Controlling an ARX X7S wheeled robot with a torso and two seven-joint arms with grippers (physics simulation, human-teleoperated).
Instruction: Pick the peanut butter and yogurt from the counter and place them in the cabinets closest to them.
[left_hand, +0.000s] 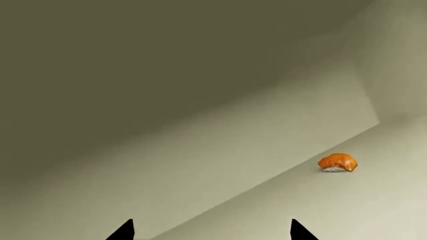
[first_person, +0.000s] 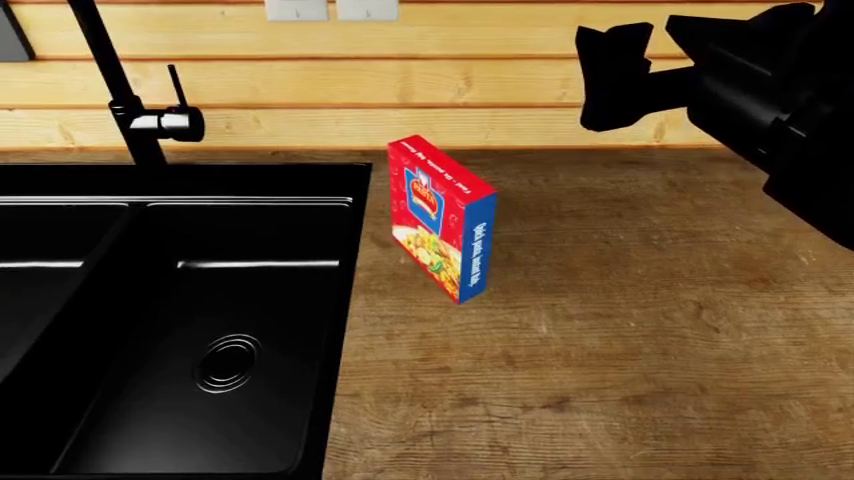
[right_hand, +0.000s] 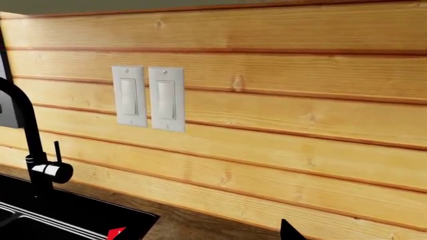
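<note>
One red and blue box (first_person: 445, 218) stands upright on the brown wood-grain worktop (first_person: 627, 340), just beside one glossy black sink (first_person: 174, 300) with one slim black faucet (first_person: 127, 90). Two white rocker switches (right_hand: 148, 97) sit on the plank wall. Neither jar nor yogurt cup shows. One orange sushi piece (left_hand: 337, 162) lies on a pale shelf. The left end effector (left_hand: 212, 231) stands wide, holding nothing; the right end effector's (first_person: 638, 75) state I cannot tell.

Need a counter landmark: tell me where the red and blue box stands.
In the head view, the red and blue box stands upright on the counter, just right of the black sink.
</note>
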